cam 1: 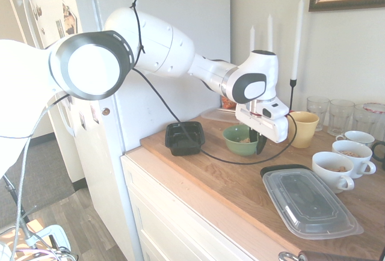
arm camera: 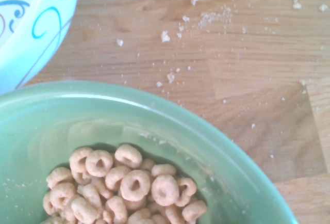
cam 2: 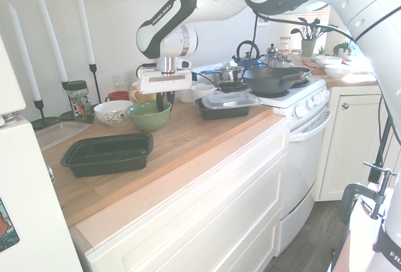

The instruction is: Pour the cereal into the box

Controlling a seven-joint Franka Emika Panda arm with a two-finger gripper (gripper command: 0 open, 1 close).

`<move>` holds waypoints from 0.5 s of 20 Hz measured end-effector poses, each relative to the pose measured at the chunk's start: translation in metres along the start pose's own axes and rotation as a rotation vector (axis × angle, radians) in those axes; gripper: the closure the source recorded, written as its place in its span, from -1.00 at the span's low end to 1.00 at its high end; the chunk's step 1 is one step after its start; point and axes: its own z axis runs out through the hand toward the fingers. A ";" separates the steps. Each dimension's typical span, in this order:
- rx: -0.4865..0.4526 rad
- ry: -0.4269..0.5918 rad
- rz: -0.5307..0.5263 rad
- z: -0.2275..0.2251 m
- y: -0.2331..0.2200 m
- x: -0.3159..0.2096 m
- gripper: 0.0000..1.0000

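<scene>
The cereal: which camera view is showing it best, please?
The wrist view: the ring-shaped pieces of cereal appear large inside the green bowl. The first exterior view shows only a small tan patch; in the second, the bowl's wall hides it.

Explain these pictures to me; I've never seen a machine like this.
The machine is a white robot arm ending in a gripper. Two pictures come from room cameras viewing it from opposite sides; the third is a close look down from its wrist.

On the wooden countertop stand a green bowl of ring-shaped cereal, an open black plastic tray, a patterned white bowl and a clear-lidded black container, among other things.

The gripper is at the green bowl's rim; whether it grips it yet, I cannot tell.
</scene>
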 end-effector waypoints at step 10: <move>0.005 0.046 -0.041 -0.043 -0.014 -0.007 1.00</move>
